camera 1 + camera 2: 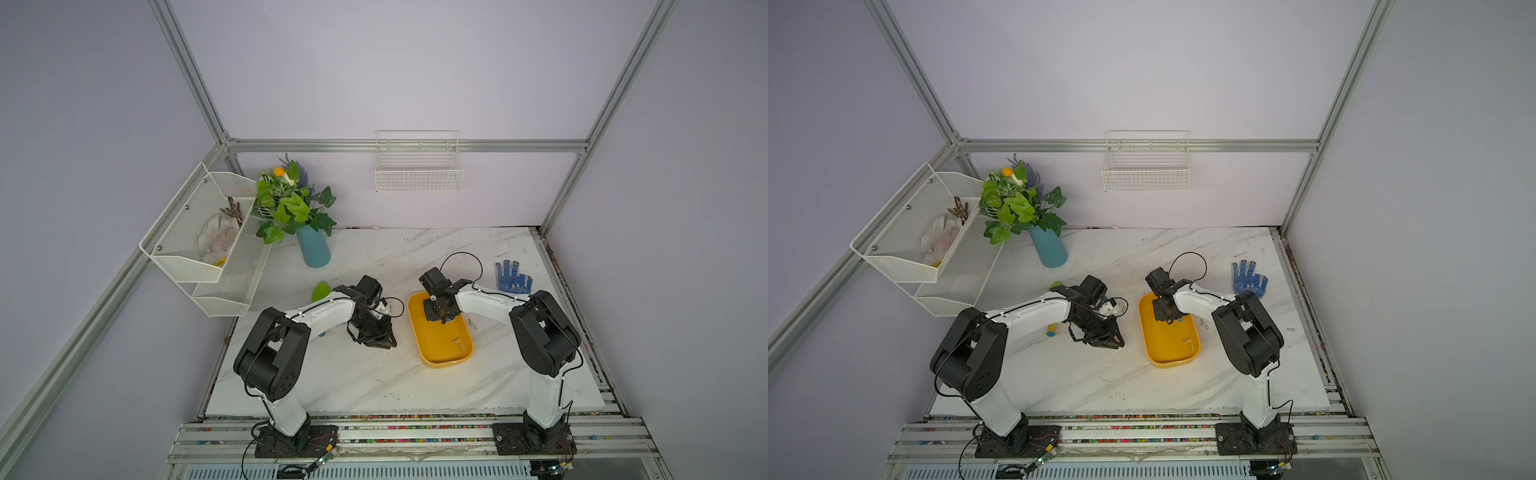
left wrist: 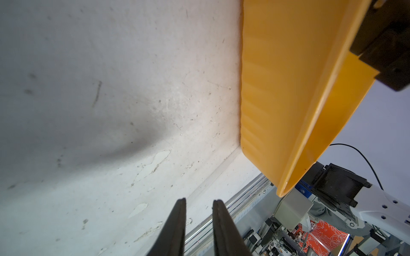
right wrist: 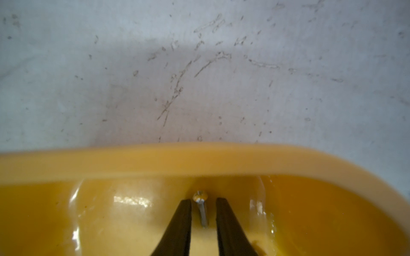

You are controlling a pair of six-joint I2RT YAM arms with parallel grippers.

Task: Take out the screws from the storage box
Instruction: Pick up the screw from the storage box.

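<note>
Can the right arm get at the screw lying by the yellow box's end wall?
Probably yes: in the right wrist view the screw lies on the storage box floor between the open jaws of the right arm, just short of the wall, with nothing covering it.

**Tabletop layout.** The storage box lies on the table, right of centre, between the two arms. The right gripper hangs inside the box's far end. One screw lies between its fingers, apart from both, just beside the end wall. Two screws lie in the near half. Two more screws lie on the table just right of the box. The left gripper sits left of the box, apart from it. A glove lies behind and to the right, and a vase stands far left.
</note>
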